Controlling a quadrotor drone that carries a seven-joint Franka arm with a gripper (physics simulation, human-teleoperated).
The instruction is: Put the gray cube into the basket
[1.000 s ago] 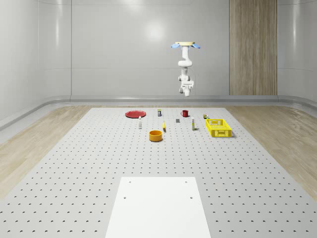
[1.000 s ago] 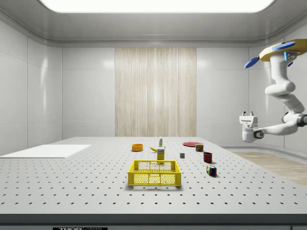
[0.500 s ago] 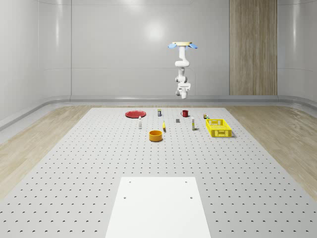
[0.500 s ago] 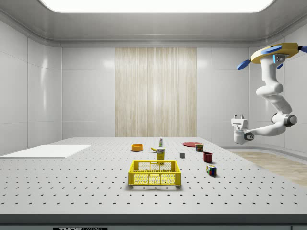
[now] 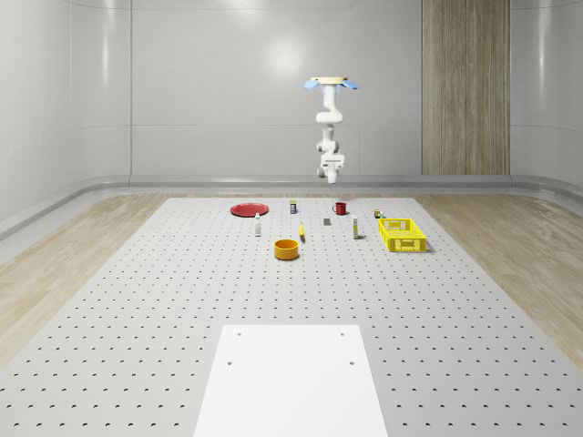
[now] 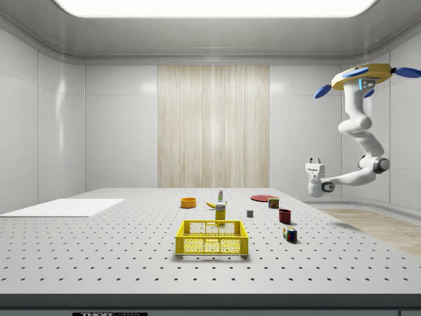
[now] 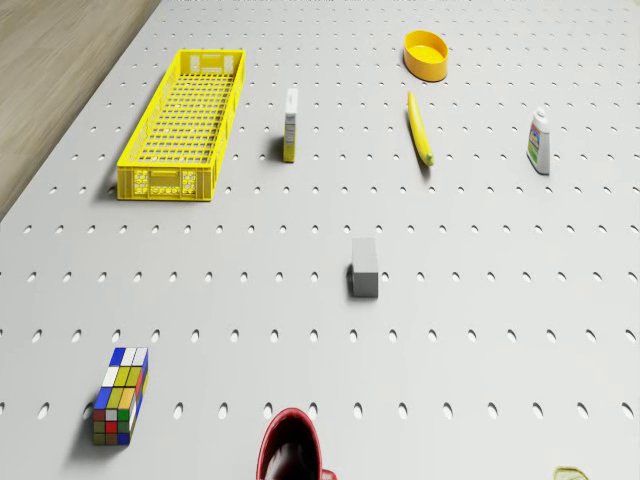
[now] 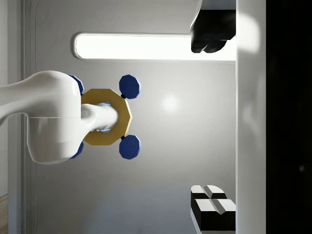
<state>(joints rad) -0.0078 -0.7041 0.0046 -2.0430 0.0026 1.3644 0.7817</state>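
Since a second ago the drone [image 6: 360, 77] has drifted toward the table — hovering high past its far edge. Nearest, the basket [image 6: 211, 237]; beyond, the cube [image 6: 250, 213] sits untouched; gripper [image 6: 314, 162] upturned, fingers seemingly apart.

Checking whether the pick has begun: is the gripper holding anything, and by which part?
Nothing is held. The gripper points upward in mid-air, fingers apart, while the drone hovers high near the table's far edge. The gray cube sits untouched on the table.
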